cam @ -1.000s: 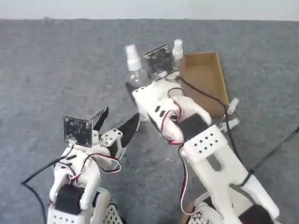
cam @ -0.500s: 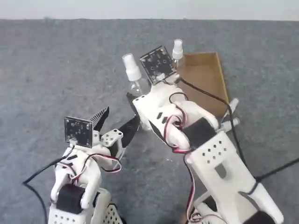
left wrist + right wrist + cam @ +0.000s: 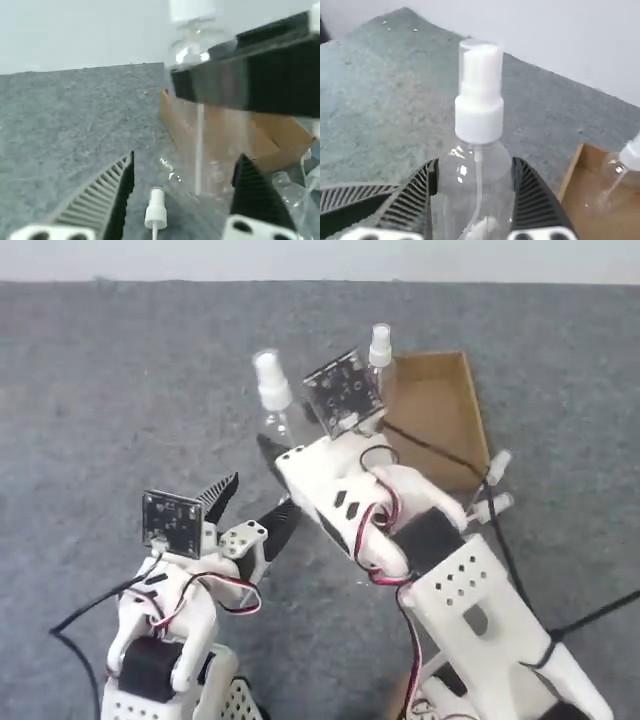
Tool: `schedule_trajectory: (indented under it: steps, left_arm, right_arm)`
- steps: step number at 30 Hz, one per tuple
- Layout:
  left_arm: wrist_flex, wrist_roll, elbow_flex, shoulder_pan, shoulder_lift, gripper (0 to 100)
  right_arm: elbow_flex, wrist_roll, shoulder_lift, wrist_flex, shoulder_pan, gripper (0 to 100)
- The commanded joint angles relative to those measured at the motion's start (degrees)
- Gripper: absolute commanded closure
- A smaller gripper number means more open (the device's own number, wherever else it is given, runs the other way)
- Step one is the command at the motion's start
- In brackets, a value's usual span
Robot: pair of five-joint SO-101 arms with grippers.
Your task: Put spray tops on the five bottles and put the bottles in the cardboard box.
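Right jaws clamped on the body of an upright clear plastic bottle with white spray top [image 3: 479, 165], beside the brown cardboard box [image 3: 440, 410] holding a second capped clear bottle [image 3: 615, 182]; left jaws spread wide, gripping nothing, a loose white spray top [image 3: 155, 212] lying on the grey felt surface [image 3: 120, 390] ahead, between them.

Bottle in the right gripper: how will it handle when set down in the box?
The bottle looks clear, thin-walled and empty, so probably light and a bit squashy under the right gripper. Tall, narrow, with a spray top: likely to tip. Smooth plastic may slip.
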Motion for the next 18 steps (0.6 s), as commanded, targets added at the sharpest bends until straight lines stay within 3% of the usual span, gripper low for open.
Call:
schedule_trajectory:
  steps: [1,18]
  left_arm:
    - [-2.1,-2.1,-0.4,0.2,-0.3,70]
    - [-2.5,-2.5,0.3,0.2,-0.3,71]
  right_arm:
    - [-0.5,-0.4,-3.6,-2.7,-3.4,99.3]
    - [-6.2,-0.4,-5.7,11.4,-3.6,99.3]
